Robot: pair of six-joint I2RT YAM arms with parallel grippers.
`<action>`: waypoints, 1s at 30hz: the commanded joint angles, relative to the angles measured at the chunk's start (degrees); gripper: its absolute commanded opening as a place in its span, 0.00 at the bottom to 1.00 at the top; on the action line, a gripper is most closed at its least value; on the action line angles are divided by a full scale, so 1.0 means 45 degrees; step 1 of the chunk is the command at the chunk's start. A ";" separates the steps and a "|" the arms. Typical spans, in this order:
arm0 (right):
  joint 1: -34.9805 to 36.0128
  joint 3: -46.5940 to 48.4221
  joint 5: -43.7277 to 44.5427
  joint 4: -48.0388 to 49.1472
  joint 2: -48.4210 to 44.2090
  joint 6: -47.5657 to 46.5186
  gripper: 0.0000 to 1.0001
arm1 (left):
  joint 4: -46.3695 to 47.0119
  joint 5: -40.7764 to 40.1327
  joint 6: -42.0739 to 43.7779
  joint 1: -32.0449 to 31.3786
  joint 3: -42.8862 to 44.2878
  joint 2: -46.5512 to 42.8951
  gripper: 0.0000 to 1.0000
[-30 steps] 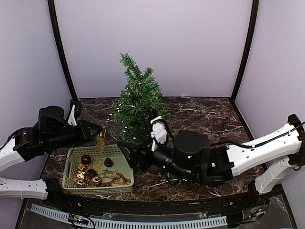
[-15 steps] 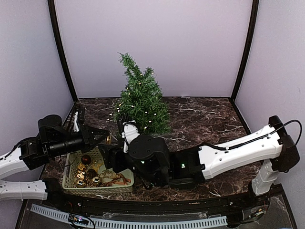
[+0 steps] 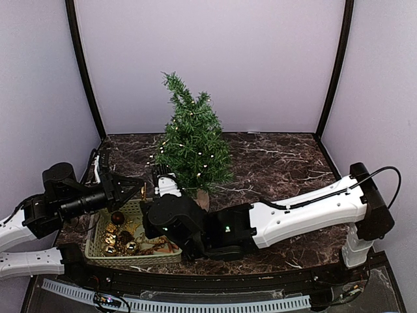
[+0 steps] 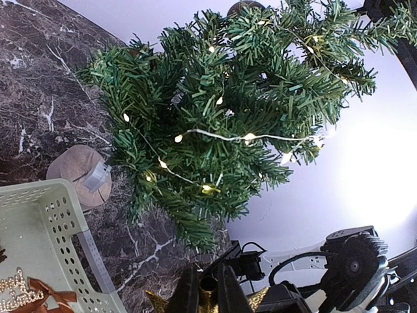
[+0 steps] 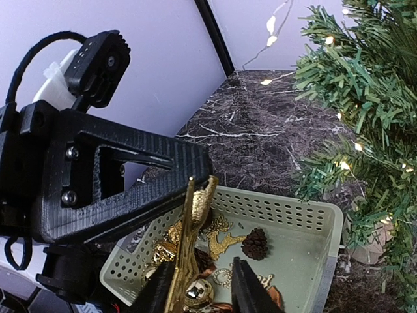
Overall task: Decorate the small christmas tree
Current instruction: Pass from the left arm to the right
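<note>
My left end effector (image 5: pixel 203 181) is pinched narrow on the top of a gold ornament (image 5: pixel 187 248), holding it over the basket (image 5: pixel 329 225). My right end effector (image 5: pixel 203 268) sits beneath it. Its fingers are partway apart on either side of the ornament's lower end, and a gap shows on one side, so it has no grip. The tree (image 3: pixel 192 147) stands upright at the back middle of the counter (image 3: pixel 280 163), its wooden base just beside the basket's far right corner.
</note>
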 commanded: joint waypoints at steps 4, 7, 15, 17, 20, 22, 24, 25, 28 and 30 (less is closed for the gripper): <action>0.0103 0.0632 0.0817 0.0024 0.0111 -0.0097 0.03 | 0.0372 0.0122 -0.0047 -0.0067 -0.0117 0.0040 0.12; 0.0131 0.0207 0.0667 0.0528 -0.0267 -0.0241 0.00 | 0.0366 0.0189 0.0034 -0.0069 -0.0104 0.0144 0.20; 0.0073 -0.1479 -0.0689 0.0136 -0.2467 -0.0959 0.00 | -0.2109 -0.0171 0.2259 -0.0042 0.1344 -0.0457 0.66; -0.0093 -0.1566 -0.1545 -0.0889 -0.3070 -0.1303 0.00 | -0.2843 -0.0123 0.3002 -0.0043 0.1849 -0.0708 0.67; -0.0629 -0.1648 -0.4325 -0.2035 -0.3798 -0.1960 0.00 | -0.3275 0.1220 0.4797 -0.0052 0.2344 -0.0516 0.67; -0.0929 -0.1823 -0.6047 -0.2440 -0.4206 -0.2394 0.00 | -0.3548 0.2832 0.6042 -0.0051 0.2853 -0.0012 0.65; -0.1264 -0.1954 -0.7540 -0.2802 -0.4650 -0.2627 0.00 | -0.3941 0.4681 0.7074 -0.0061 0.3393 0.0585 0.63; -0.1420 -0.1969 -0.8340 -0.3000 -0.4783 -0.2752 0.00 | -0.4151 0.5215 0.7354 -0.0059 0.3665 0.0880 0.62; -0.1807 -0.1633 -1.0348 -0.4207 -0.4911 -0.3155 0.00 | -0.4423 0.6965 0.8316 -0.0053 0.3961 0.1204 0.62; -0.1922 -0.1330 -1.1130 -0.5029 -0.4857 -0.3471 0.00 | -0.4617 0.7693 0.8686 -0.0051 0.4257 0.1426 0.62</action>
